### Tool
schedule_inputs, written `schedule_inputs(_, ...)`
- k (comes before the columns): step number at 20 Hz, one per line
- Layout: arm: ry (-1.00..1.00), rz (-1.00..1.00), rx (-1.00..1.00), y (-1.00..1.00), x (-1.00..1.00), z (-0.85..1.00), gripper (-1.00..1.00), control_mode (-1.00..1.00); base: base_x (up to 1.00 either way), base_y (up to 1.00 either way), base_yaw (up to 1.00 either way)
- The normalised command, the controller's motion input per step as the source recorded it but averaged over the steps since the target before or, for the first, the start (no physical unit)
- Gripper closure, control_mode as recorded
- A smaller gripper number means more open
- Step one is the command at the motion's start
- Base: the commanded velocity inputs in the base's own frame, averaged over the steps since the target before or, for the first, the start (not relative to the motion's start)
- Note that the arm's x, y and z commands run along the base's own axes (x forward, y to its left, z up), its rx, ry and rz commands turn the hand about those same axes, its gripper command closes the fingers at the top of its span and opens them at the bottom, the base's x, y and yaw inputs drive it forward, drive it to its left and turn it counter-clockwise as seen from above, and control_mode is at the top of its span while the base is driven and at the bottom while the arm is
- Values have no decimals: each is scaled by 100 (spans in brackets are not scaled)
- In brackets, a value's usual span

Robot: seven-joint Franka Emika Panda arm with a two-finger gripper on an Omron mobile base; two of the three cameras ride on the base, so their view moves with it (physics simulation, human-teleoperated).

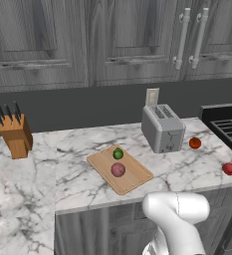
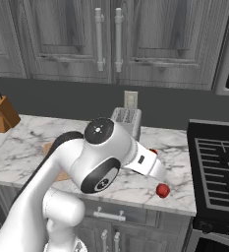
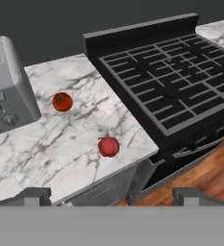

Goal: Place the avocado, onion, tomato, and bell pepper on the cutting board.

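The cutting board (image 1: 133,175) lies on the marble counter left of the toaster. On it rest the dark-green avocado (image 1: 118,154) and, just in front of it, the purple onion (image 1: 118,170). Right of the toaster lies an orange-red ball, the tomato (image 1: 195,143) (image 3: 62,102). A deeper red ball, the bell pepper (image 1: 228,168) (image 2: 162,190) (image 3: 108,146), sits close to the counter's front edge beside the stove. My gripper (image 3: 113,195) hovers above and in front of the bell pepper, open, its fingertips (image 3: 36,195) spread wide with nothing between them.
A silver toaster (image 1: 162,128) (image 3: 5,89) stands between the board and the red balls. The black stove (image 3: 171,81) borders the counter on the right. A knife block (image 1: 15,134) stands at the far left, and cabinets hang above.
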Motion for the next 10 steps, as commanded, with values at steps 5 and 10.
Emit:
schedule_inputs(5, 19, -1, -2, 0, 0, 0, -100, -100, 0, 0, 0)
schedule_inputs(10, 10, 2, 0, 0, 0, -4, -100, -100, 0, 0, 0)
